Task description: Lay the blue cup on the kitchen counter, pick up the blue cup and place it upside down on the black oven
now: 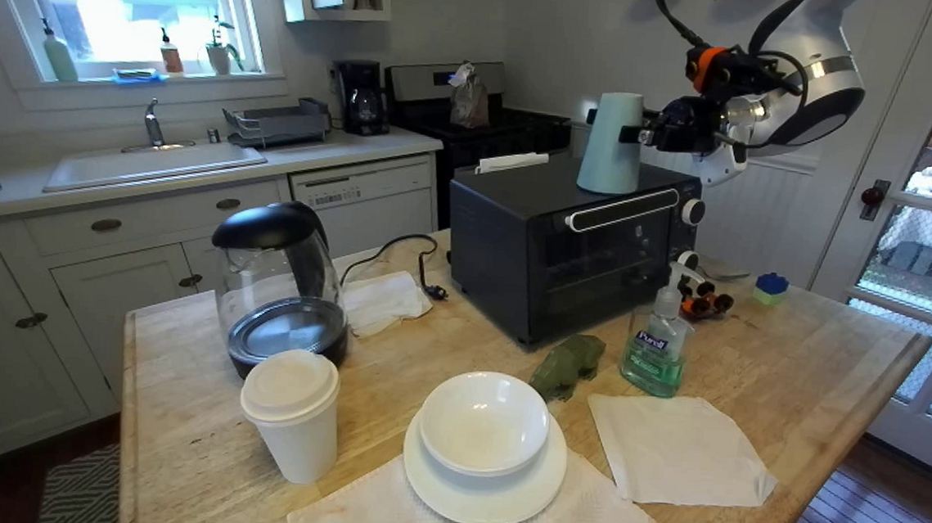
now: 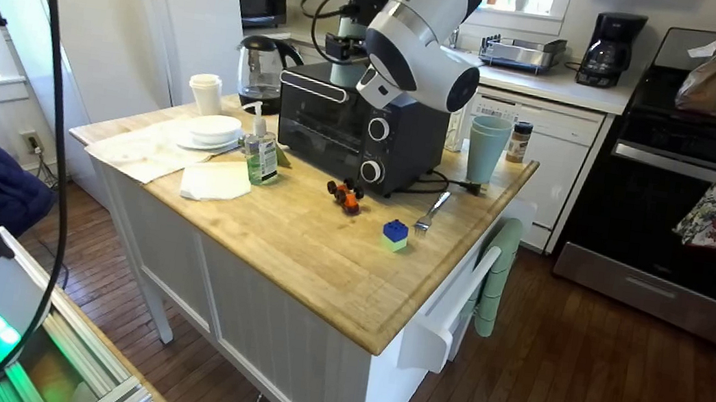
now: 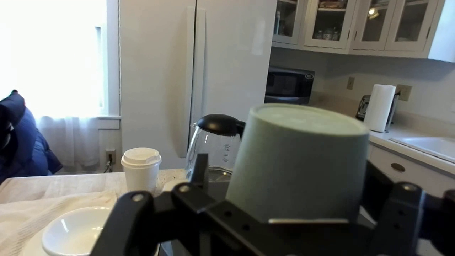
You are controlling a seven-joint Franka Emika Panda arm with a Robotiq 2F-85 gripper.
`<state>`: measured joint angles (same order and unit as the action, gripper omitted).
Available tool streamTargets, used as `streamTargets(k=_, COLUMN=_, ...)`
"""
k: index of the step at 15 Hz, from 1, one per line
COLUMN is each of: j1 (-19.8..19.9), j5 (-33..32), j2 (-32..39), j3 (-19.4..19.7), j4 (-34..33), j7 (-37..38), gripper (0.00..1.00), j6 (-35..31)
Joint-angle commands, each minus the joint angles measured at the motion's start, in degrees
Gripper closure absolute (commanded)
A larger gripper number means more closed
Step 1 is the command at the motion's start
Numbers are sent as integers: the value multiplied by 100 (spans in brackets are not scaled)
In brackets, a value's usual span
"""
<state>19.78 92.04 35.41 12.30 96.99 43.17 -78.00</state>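
The blue cup [image 1: 607,150] is shown upside down on the black oven [image 1: 491,255], base uppermost, near the front edge of the oven's top. It is flanked by the gripper [image 1: 611,125], whose fingers are spread: in the wrist view a gap is left between one finger [image 3: 201,172] and the cup wall, while contact on the opposite side cannot be made out. The final placement is therefore judged to be done, with only the withdrawal of the gripper left; the laying of the cup on the kitchen counter [image 2: 318,244] cannot be judged from what is visible. The counter, of pale planked wood, is shared by the oven with a glass kettle [image 1: 283,290], a lidded white cup [image 1: 296,422] and a white bowl [image 1: 486,423] set on a plate [image 1: 486,507] over a cloth [image 1: 366,517]. In front of the oven are placed a green animal figure [image 1: 569,367], a pump bottle [image 1: 654,357] and a napkin [image 1: 682,453]; near its knob end, an orange toy [image 2: 348,198], a two-coloured block [image 2: 395,236] and a fork [image 2: 431,214]. Pale blue tumblers [image 2: 485,152], apparently nested, are stood upright beside a jar [image 2: 519,143]. In the room beyond, a sink [image 1: 152,170] is set beneath a window [image 1: 135,4], and a coffee maker [image 1: 362,98] is placed near a black stove [image 2: 631,202], on which a paper bag [image 1: 470,102] is rested. A white refrigerator [image 3: 160,71] and a microwave [image 3: 289,85] are included in the wrist view.
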Motion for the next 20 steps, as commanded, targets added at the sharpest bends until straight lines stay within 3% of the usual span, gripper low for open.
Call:
streamTargets(k=1, j1=17, j5=3, j2=99, j3=-2, j4=-197, j7=36, gripper=0, j6=-75)
streamTargets(k=6, j1=8, j5=-151, j2=-58, j3=59, j4=-221, j7=-22, gripper=0, j6=-58)
streamTargets(k=14, j1=-35, j5=-1291, j2=-587, j3=277, j4=-455, j7=-364, gripper=0, j6=12)
streamTargets(k=20, j1=-113, j5=-2298, j2=-1166, j3=378, j4=-497, j7=-1071, gripper=0, j6=-150)
